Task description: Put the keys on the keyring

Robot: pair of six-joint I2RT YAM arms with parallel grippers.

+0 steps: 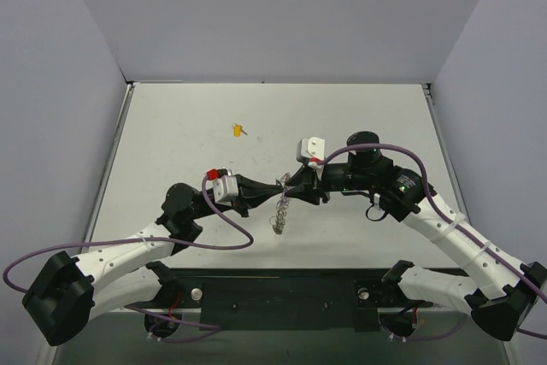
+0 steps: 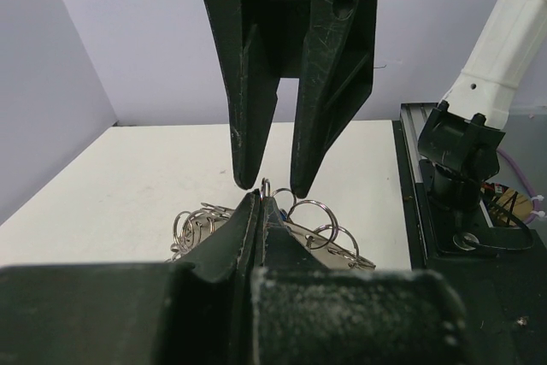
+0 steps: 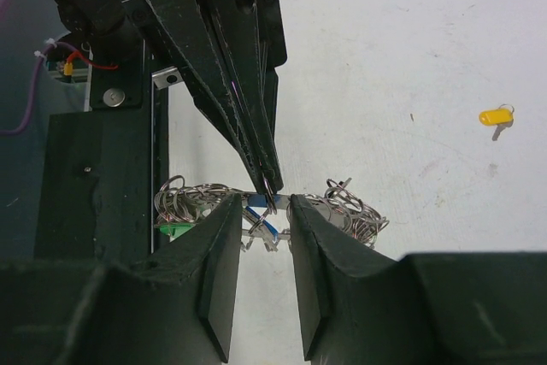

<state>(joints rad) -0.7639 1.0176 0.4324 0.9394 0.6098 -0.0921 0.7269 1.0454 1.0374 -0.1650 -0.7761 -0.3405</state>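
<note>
I can read no text, number or brand mark in any of my three views. If the yellow-headed key [image 3: 494, 115] carries a marking on its head, it is too small for me to make out.

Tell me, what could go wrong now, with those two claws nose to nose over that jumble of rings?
1. The left gripper pinches just one thin loop of the keyring at its very tips, so the loop could slip out.
2. The right gripper stands open around the tiny blue key, very near the other's fingers. Closing may miss the key or knock them.
</note>
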